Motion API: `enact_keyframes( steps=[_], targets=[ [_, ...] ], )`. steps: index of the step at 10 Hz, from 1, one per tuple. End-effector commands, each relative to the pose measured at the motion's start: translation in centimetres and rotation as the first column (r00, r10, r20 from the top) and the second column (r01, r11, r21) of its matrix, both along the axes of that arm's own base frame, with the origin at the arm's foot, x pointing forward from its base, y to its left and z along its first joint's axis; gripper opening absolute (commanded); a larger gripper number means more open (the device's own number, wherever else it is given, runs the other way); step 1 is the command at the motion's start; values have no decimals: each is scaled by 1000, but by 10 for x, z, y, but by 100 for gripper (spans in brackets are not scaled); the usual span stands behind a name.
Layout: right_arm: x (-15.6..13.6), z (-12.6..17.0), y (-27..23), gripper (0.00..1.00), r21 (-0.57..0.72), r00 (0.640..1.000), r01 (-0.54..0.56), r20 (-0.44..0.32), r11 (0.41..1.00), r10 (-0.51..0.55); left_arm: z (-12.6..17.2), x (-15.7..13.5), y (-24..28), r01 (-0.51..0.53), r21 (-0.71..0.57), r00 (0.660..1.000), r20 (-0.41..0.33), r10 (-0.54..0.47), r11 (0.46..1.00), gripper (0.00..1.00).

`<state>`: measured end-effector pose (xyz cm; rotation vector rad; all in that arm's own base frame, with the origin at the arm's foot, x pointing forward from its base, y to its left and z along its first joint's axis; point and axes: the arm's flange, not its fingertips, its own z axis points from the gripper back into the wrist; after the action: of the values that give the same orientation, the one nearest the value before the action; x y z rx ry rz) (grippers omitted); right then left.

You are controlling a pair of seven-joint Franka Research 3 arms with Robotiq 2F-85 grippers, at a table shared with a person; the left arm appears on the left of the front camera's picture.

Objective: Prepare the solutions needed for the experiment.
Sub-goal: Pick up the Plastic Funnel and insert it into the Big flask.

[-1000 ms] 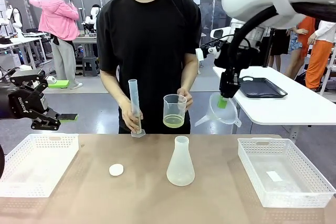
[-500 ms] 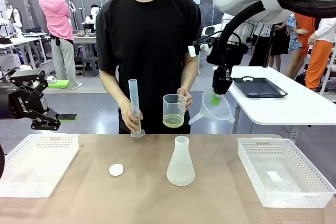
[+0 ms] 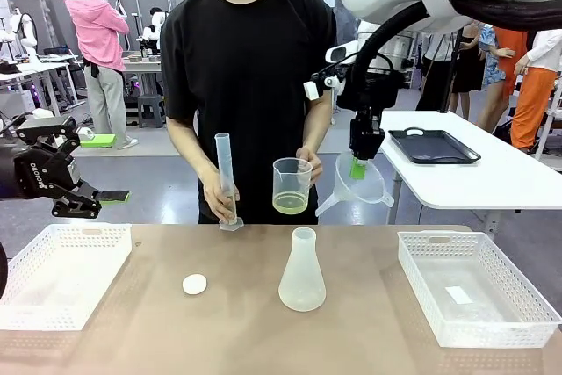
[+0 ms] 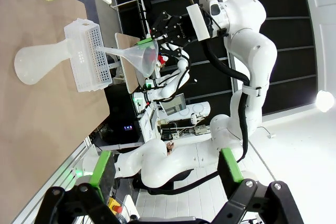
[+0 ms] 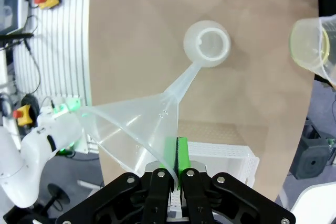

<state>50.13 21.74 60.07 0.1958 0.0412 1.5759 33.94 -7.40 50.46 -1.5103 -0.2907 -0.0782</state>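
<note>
**Q:** State of the right gripper (image 3: 358, 167)?
**A:** Pressed together on the rim of a clear funnel (image 3: 362, 187), with the green pads pinching its wall. In the front view it hangs in the air right of centre, above the table (image 3: 237, 331). The funnel stem slants down toward picture left. In the right wrist view the stem tip lines up with the mouth of the flask (image 5: 207, 43).

**Q:** And the left gripper (image 4: 165, 156)?
**A:** Spread wide, with nothing between the fingers. In the front view it sits at the left edge, higher in frame than the white basket (image 3: 66, 227).

**Q:** Location of the solution (image 3: 291, 204)?
**A:** Pale yellow-green liquid at the bottom of a clear beaker (image 3: 292, 173). The person's hand (image 3: 310, 164) holds the beaker at centre frame, over the far table edge. The funnel stem is just beside the beaker; whether they touch cannot be told.

**Q:** Other items?
**A:** The person's other hand (image 3: 213, 192) grips an upright graduated cylinder (image 3: 224, 160) with its base just above the far table edge. The flask stands upright at centre. A white cap (image 3: 194, 284) lies to its left, and a second basket (image 3: 439, 236) sits at lower right.
</note>
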Motion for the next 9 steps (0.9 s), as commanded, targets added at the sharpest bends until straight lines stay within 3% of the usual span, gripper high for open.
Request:
enact_keyframes(
  steps=[1, 5, 7, 9],
  targets=[
    [20, 11, 25, 4, -89, 999, -23, -50, 996, 19, 3, 0, -3, -2, -25, 1000, 0, 2, 1000, 100],
    [41, -2, 58, 4, -175, 993, -104, -66, 979, 94, 3, 0, -3, -2, -25, 1000, 0, 2, 1000, 100],
    [47, -10, 68, 4, -165, 990, -141, -42, 976, 136, 3, 0, -3, -2, -25, 1000, 0, 2, 1000, 100],
    [51, -20, 72, 4, -159, 986, -163, -66, 974, 154, 3, 0, -3, -2, -25, 1000, 0, 2, 1000, 100]
  ],
)
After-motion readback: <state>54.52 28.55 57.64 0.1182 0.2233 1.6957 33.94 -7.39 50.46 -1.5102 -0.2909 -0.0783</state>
